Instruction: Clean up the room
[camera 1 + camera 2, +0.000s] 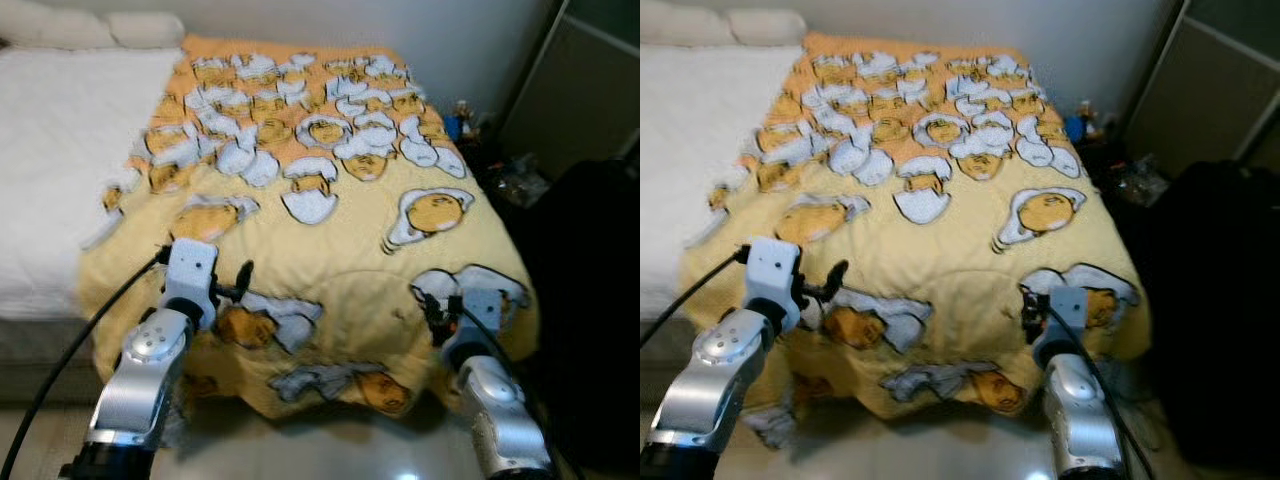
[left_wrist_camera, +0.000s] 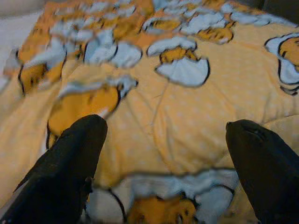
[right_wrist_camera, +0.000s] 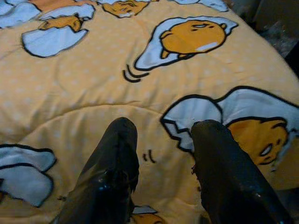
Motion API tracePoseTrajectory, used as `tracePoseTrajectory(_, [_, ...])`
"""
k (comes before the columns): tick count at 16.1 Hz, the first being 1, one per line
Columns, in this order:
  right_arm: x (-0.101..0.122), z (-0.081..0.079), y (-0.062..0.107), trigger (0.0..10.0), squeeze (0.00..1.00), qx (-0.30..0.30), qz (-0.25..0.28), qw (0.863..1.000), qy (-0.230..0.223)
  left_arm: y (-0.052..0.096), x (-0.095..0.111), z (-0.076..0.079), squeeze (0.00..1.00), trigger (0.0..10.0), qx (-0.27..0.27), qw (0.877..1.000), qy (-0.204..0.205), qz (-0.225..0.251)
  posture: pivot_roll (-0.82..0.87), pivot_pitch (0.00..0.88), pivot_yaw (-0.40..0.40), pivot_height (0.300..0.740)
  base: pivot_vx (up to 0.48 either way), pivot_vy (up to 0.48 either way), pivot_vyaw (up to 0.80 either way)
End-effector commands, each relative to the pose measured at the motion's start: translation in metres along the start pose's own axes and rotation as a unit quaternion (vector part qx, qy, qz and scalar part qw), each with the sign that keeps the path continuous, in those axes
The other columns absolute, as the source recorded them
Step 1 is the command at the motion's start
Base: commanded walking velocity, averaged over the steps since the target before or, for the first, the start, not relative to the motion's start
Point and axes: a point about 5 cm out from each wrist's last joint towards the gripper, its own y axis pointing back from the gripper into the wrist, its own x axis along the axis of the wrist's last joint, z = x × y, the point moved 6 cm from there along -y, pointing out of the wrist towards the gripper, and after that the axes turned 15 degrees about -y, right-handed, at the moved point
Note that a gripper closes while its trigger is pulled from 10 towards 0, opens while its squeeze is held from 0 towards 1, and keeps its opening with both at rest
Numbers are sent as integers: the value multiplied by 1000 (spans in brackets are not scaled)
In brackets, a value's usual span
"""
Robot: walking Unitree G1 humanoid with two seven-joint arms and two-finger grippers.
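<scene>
A yellow blanket (image 1: 330, 260) with faint pale dots turns orange toward its far end. It is printed with cartoon fried eggs: orange-yellow yolks on white and pale blue egg whites, outlined in black. Beside it lies a plain white sheet (image 1: 50, 150) and off-white pillows (image 1: 90, 28). The robot's arms are silver, with black fingers (image 2: 70, 163). The floor (image 1: 330, 450) is glossy beige.

A bed (image 1: 50, 330) with a white sheet (image 1: 50, 170) carries a yellow and orange comforter (image 1: 350, 260) printed with egg-yolk cartoon figures; it covers the bed's right part and hangs over the foot end toward the pale glossy floor (image 1: 330, 450). Two white pillows (image 1: 90, 28) lie at the head
</scene>
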Motion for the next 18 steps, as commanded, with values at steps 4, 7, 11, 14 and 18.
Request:
tracePoseTrajectory(4, [4,-4,-3,10000,0,-1,9,1000,-13,-5,3,-8,361,10000,16,1000,-8,-1,53,0,-35,740,0,0,-600])
tracePoseTrajectory(7, [3,-1,-4,10000,0,-10,9,1000,-14,-5,4,-3,365,10000,3,1000,1,3,55,0,-35,740,0,0,-800])
tracePoseTrajectory(11, [3,-6,-6,10000,0,-11,11,1000,-15,-6,7,-5,369,10000,0,1000,10,10,56,0,-37,740,0,0,-800])
tracePoseTrajectory(14, [5,-10,-8,10000,0,-3,13,1000,-4,-9,11,-2,376,10000,-9,999,21,22,46,0,-36,740,0,0,-800])
tracePoseTrajectory(18, [9,-6,-9,10000,0,-8,17,1000,1,-9,12,-1,380,10000,-12,999,26,22,45,0,-39,740,0,0,-800])
